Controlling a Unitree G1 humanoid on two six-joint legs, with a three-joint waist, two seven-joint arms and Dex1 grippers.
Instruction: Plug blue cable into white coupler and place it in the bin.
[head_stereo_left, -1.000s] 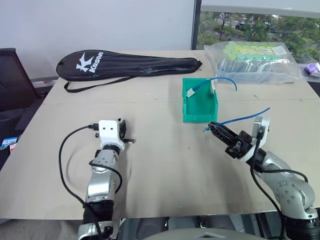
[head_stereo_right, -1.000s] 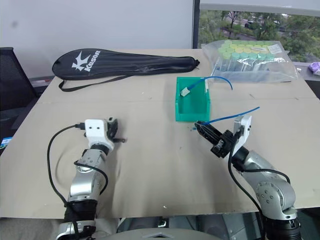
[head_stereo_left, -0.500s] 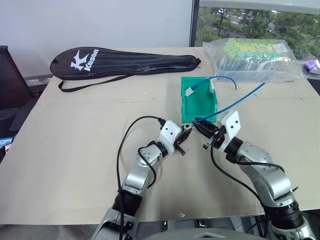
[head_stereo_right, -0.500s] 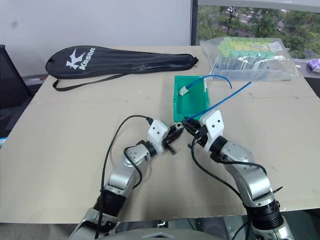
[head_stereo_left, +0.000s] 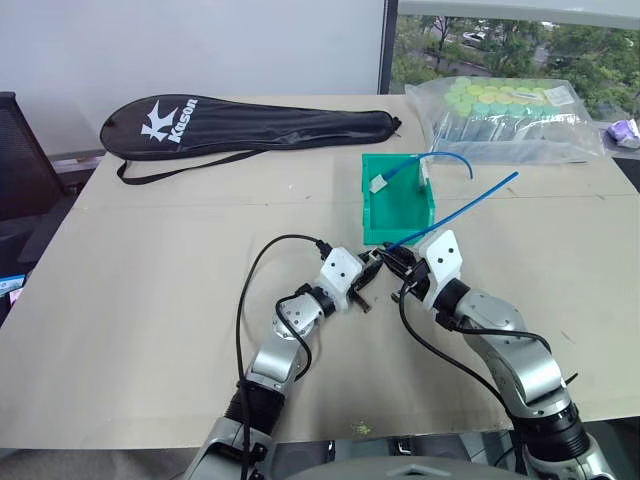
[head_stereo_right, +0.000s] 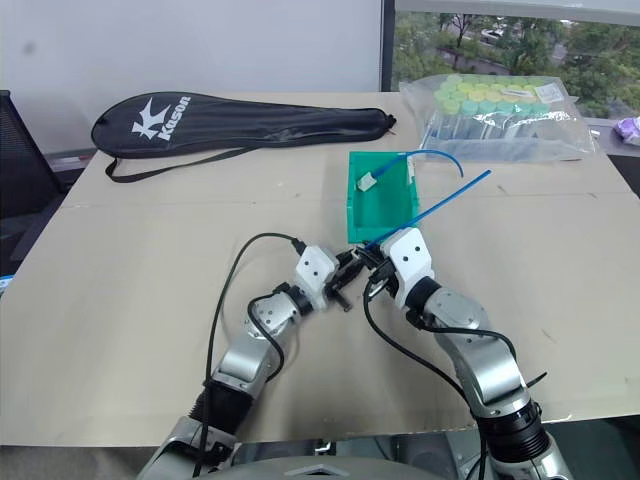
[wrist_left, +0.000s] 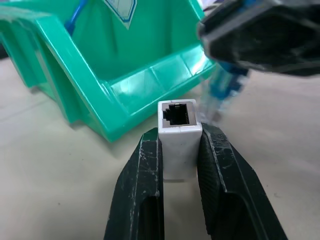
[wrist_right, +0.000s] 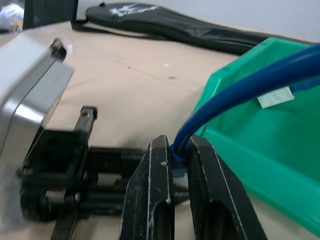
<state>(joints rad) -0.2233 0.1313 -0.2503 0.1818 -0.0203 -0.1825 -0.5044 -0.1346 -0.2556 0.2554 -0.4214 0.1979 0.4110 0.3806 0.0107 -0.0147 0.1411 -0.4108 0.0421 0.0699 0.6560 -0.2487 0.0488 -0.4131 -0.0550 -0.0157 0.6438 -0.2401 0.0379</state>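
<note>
The white coupler (wrist_left: 180, 134) sits between the fingers of my left gripper (head_stereo_left: 371, 271), which is shut on it, its dark socket facing up. My right gripper (head_stereo_left: 393, 263) is shut on the blue cable (head_stereo_left: 462, 207) just behind its plug (wrist_left: 219, 93). The rest of the cable rises up and to the right, over the bin's corner. Both grippers meet tip to tip just in front of the green bin's front wall. The plug hangs close beside the coupler's socket, apart from it. In the right wrist view the cable (wrist_right: 240, 82) runs out from between the fingers (wrist_right: 160, 165).
Inside the bin lies another blue cable (head_stereo_left: 405, 170) with a white piece on its end. A black racket bag (head_stereo_left: 250, 125) lies at the back left. A clear bag of green-capped tubes (head_stereo_left: 510, 115) sits at the back right. A dark chair (head_stereo_left: 20, 150) stands off the table's left edge.
My left arm swung from the left side to the middle with the coupler. My right gripper moved left to meet it, rolling the cable more upright. Little has moved in the last half second.
</note>
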